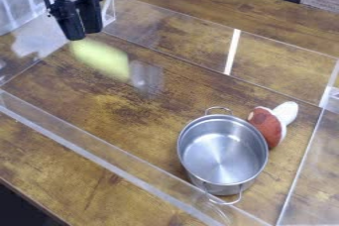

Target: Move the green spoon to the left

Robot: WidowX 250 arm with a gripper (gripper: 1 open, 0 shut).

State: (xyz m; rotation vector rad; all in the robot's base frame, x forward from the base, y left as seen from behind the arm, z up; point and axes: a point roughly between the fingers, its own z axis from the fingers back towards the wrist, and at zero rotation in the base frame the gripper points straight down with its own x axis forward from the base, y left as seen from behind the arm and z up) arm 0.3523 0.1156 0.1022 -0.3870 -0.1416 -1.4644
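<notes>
The green spoon (pixel 103 56) shows as a motion-blurred yellow-green streak over the wooden table at the upper left, with its silver bowl smeared toward the lower right. It is apart from my gripper (pixel 74 30), which hangs above and to the left of it, pointing down. The fingers are open with nothing between them.
A steel pot (pixel 223 156) stands at the lower right with a red-brown and white mushroom toy (pixel 272 123) leaning by its right side. Low clear plastic walls (pixel 236 52) fence the work area. The wooden table (pixel 146 121) stretches between spoon and pot.
</notes>
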